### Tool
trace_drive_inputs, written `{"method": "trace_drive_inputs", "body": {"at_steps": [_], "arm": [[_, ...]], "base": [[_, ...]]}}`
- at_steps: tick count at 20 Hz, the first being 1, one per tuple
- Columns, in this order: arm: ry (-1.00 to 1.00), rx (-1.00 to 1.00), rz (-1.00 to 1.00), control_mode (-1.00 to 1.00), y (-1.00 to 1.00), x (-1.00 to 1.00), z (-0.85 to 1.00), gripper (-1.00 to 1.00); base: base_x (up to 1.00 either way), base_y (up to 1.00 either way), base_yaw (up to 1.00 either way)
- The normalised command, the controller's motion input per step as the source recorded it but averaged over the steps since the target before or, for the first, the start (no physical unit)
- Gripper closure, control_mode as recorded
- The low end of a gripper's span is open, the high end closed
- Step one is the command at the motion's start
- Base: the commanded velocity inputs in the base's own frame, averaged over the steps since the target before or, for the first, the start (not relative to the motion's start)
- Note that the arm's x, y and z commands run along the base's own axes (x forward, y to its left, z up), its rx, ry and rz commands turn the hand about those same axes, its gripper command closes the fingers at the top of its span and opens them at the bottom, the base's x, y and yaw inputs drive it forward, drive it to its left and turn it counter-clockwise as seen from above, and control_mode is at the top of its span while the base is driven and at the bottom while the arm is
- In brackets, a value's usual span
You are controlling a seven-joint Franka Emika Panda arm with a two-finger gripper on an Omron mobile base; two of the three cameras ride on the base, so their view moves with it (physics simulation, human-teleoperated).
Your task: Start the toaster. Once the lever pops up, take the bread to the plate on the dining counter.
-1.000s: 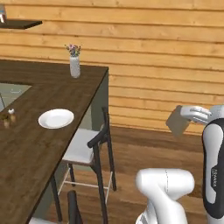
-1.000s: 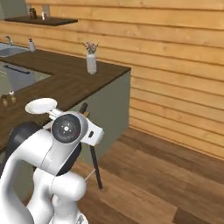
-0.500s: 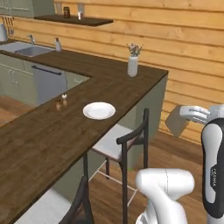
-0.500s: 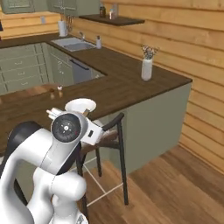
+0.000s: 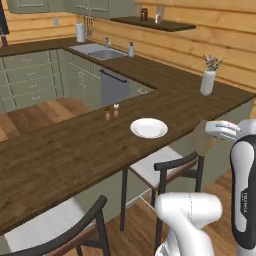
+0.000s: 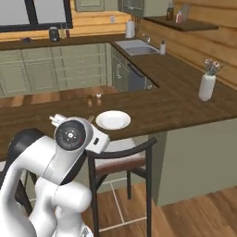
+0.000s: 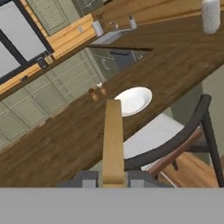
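Bread (image 7: 113, 140) stands edge-on, clamped between the narrowly parted fingers of the pincer (image 7: 113, 178), held off the dining worktop (image 7: 175, 65), apparently short of the white plate (image 7: 133, 99) that lies at about one o'clock from it.

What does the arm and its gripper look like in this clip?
Glossy white rounded arm segments with dark joints; one joint cap is a dark round disc with a small centre mark. A black strip bearing small white lettering runs along the link. The gripper has two small dark grey fingertips.
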Motion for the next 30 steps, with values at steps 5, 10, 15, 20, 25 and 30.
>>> {"method": "trace_drive_inputs", "body": {"at_steps": [5,10,15,20,25,30], "arm": [[0.0,0.0,0.0,1.0,0.0,0.0,0.0,1.0],[0.0,0.0,0.0,1.0,0.0,0.0,0.0,1.0],[0.0,0.0,0.0,1.0,0.0,0.0,0.0,1.0],[0.04,-0.1,0.28,-1.0,0.08,0.51,-0.18,1.0],[0.07,-0.12,0.31,-1.0,0.0,0.86,-0.14,1.0],[0.01,-0.01,0.22,-1.0,-0.14,0.77,0.0,1.0]], "base": [[0.6,0.26,0.61],[0.59,0.26,0.6],[0.67,0.19,0.58],[0.31,0.07,0.22],[0.0,0.0,0.0],[0.0,0.0,0.0]]}}
